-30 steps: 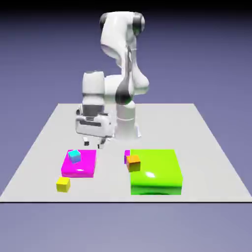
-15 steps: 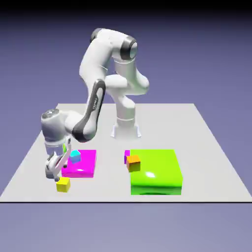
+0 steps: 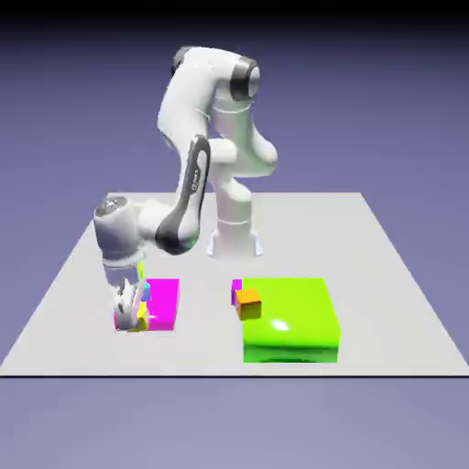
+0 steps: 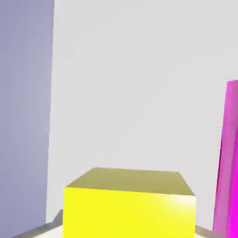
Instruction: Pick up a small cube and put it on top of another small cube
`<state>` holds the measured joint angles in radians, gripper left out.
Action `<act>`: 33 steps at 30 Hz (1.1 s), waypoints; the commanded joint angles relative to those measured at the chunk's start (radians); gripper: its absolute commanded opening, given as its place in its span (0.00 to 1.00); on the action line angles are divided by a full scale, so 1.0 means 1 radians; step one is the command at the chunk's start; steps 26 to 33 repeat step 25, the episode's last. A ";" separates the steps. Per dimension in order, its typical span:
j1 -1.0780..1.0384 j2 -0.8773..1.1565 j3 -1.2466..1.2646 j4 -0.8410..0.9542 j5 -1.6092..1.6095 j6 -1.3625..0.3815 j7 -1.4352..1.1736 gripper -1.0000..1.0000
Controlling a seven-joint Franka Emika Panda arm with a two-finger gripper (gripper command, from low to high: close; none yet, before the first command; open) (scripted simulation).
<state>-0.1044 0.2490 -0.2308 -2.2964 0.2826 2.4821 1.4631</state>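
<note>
At the magenta block's [image 3: 163,302] left edge | gripper [image 3: 129,316] is pinching the glossy, sharp-edged yellow cube [image 4: 129,207] | cyan cube [image 3: 146,292] sitting mostly hidden | table [image 3: 385,275] showing matte grey

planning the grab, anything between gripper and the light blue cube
Yes: the yellow cube sits between the gripper's fingers. The light blue cube peeks out beside the hand, over the pink block.

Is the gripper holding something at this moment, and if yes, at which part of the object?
It appears so: the yellow cube sits large between the gripper fingertips, apparently held by its two opposite side faces. The contact itself is not clearly visible.
</note>
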 commanded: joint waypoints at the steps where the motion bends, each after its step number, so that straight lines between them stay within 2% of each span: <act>1: -0.001 -0.036 0.036 -0.017 -0.022 -0.017 -0.039 0.00; 12: -0.011 -0.409 0.413 -0.191 -0.234 -0.181 -0.453 0.00; 18: -0.008 -0.265 0.412 -0.249 -0.265 0.018 -0.429 0.00; 19: -0.008 -0.264 0.412 -0.249 -0.265 0.018 -0.429 1.00; 25: -0.011 -0.409 0.413 -0.191 -0.234 -0.181 -0.453 1.00; 33: -0.011 -0.409 0.413 -0.191 -0.234 -0.181 -0.453 1.00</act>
